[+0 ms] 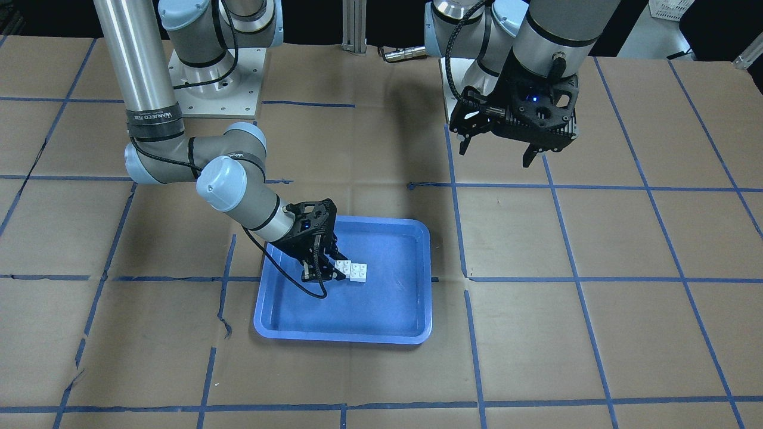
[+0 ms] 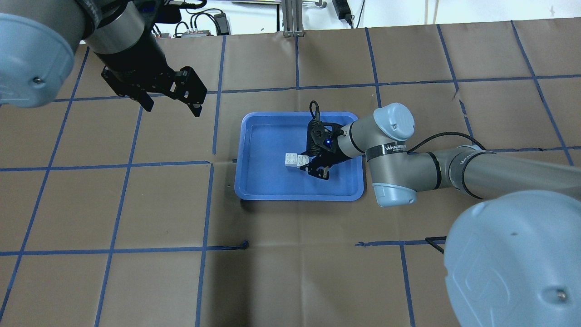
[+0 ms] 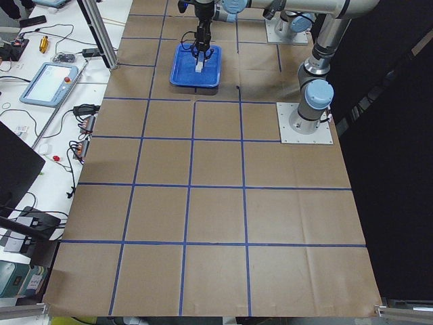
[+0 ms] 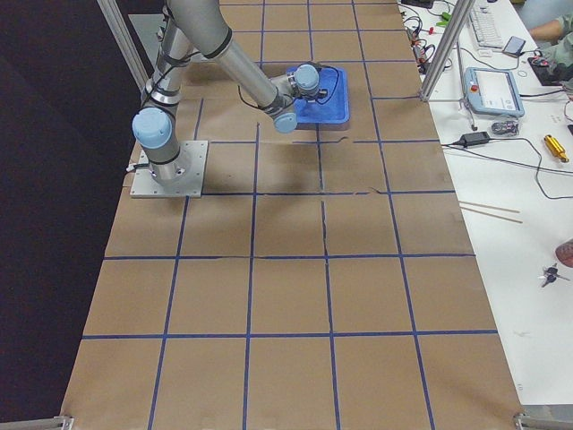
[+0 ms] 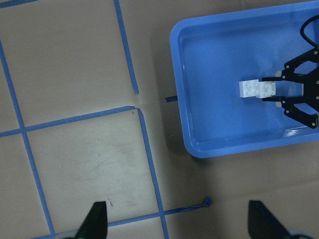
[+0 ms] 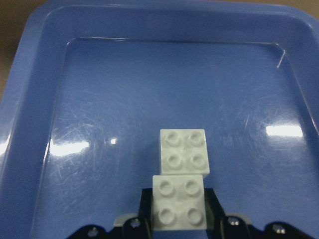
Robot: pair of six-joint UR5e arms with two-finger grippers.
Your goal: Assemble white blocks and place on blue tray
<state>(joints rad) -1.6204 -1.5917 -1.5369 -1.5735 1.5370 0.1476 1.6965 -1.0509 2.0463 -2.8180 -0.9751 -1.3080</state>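
Two white blocks (image 6: 182,151) are side by side and sit low over the middle of the blue tray (image 6: 124,99). My right gripper (image 6: 178,219) is shut on the nearer block (image 6: 178,201), with one finger on each side. The far block sticks out beyond the fingertips. The pair also shows in the overhead view (image 2: 294,160) and the front view (image 1: 353,270), with the right gripper (image 2: 308,163) inside the tray (image 2: 272,184). My left gripper (image 2: 172,102) is open and empty, raised over the bare table well left of the tray.
The table is covered in brown paper with a blue tape grid (image 2: 213,163). The tray's raised rim (image 1: 340,338) surrounds the right gripper (image 1: 331,271). The left arm's base plate (image 1: 453,89) lies behind the left gripper (image 1: 495,156). Monitors and cables lie past the table's far edges.
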